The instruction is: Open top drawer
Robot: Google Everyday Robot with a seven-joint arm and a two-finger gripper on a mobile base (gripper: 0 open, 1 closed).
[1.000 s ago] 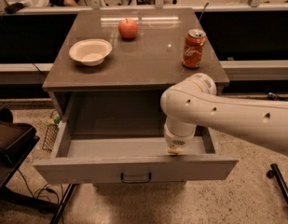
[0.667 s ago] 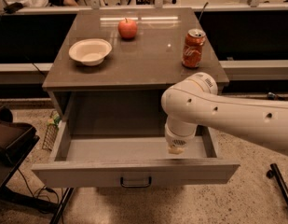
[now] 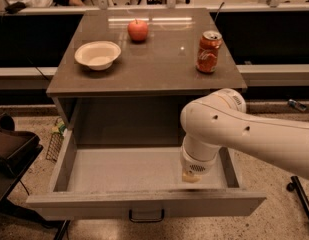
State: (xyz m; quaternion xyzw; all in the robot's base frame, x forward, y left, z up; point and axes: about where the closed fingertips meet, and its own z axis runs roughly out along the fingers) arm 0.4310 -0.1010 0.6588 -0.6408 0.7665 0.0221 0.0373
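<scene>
The top drawer (image 3: 144,203) of the grey cabinet stands pulled far out toward the camera, showing a pale, bare inside. Its small dark bar handle (image 3: 146,215) sits at the centre of the front panel. My white arm reaches in from the right and bends down into the drawer's right half. The gripper (image 3: 190,176) is at the arm's lower end, just behind the front panel and above the drawer floor, to the right of the handle. The thick wrist hides most of it.
On the cabinet top (image 3: 159,69) stand a white bowl (image 3: 97,55), a red apple (image 3: 138,30) and an orange soda can (image 3: 208,51). A dark chair (image 3: 11,149) is at the left, a black stand leg (image 3: 300,194) at the right. Speckled floor lies around.
The drawer has slid further out toward the camera, its front and handle now lower in the view. The arm's end has moved the same way with it.
</scene>
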